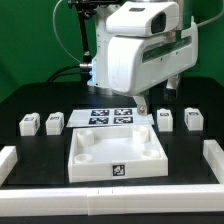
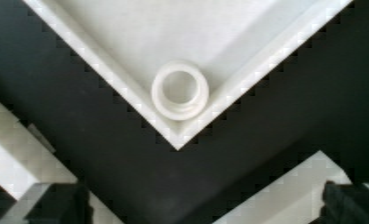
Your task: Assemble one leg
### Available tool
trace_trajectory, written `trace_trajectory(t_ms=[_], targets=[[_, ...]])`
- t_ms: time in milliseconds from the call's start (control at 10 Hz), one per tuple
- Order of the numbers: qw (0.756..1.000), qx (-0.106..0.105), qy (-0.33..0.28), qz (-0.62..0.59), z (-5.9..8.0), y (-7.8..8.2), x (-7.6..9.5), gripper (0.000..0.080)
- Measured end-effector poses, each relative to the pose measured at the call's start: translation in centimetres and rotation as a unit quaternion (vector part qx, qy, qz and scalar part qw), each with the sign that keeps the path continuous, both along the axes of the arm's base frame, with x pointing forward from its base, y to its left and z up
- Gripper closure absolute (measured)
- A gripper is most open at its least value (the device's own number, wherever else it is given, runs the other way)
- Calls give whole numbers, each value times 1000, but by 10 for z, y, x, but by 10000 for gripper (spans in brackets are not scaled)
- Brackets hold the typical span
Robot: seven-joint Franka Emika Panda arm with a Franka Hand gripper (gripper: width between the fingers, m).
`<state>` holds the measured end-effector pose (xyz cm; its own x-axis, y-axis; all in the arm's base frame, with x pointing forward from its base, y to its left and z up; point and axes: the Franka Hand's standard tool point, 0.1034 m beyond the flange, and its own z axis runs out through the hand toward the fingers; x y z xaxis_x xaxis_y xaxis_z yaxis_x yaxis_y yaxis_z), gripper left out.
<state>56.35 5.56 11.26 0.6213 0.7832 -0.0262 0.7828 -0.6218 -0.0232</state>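
Four small white legs with tags stand on the black table: two at the exterior view's left (image 1: 29,122) (image 1: 54,122) and two at its right (image 1: 165,119) (image 1: 192,118). The large white square tray-like part (image 1: 115,158) lies in the middle. In the wrist view, one corner of it with a round socket (image 2: 181,88) lies under my gripper (image 2: 199,205). The dark fingertips (image 2: 48,205) stand wide apart, open and empty, above the table. In the exterior view the gripper's fingers show below the arm's white body (image 1: 145,50). No leg shows in the wrist view.
The marker board (image 1: 110,116) lies behind the tray-like part. White border blocks stand at the table's left (image 1: 8,160) and right (image 1: 213,158) edges, and a white strip runs along the front edge (image 1: 110,210).
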Motion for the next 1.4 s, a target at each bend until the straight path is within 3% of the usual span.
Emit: trace_trajectory(t_ms=[1000,1100,1200,1400], targets=[[1000,1,1,24,-1,-1,-2,150],[999,1,-4,46,-7,-8,-17,150],[994,3,-6,108,-19,-22,-47,150],[962,13,-3,273,-52,-56,-101,150]])
